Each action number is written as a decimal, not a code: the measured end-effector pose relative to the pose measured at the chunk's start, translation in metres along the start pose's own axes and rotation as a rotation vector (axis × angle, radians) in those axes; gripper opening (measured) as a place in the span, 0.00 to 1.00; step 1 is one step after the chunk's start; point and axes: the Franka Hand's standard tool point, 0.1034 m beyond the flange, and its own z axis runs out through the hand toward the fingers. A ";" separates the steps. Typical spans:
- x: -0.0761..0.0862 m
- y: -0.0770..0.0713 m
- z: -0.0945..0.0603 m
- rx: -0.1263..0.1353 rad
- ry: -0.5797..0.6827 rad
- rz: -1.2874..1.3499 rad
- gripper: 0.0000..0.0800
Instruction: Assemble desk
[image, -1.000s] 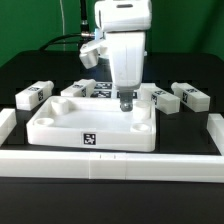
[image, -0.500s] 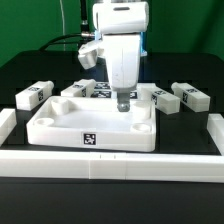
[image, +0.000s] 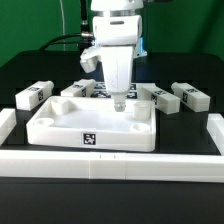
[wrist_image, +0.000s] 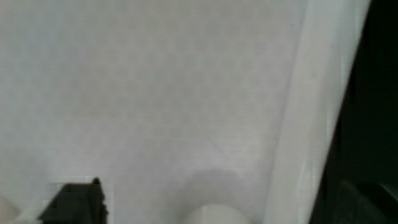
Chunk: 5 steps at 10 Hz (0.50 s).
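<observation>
The white desk top lies in the middle of the table, tray side up, with a tag on its front wall. Four short white legs lie behind it: two on the exterior view's left and two on the right. My gripper points straight down over the back right part of the desk top, close above it, with nothing in it. In the wrist view the desk top's white surface fills the picture. One dark fingertip stands far to one side, so the jaws look open.
A long white border rail runs along the front, with side pieces on the exterior view's left and right. The marker board lies behind the desk top between the legs. The table is black.
My arm has shifted a little toward the exterior view's left over the desk top, and the hand has turned. No part has moved.
</observation>
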 end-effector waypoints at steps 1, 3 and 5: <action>0.001 -0.004 0.009 0.017 0.003 0.019 0.81; 0.000 -0.011 0.016 0.035 0.005 0.035 0.81; 0.001 -0.011 0.018 0.036 0.004 0.057 0.65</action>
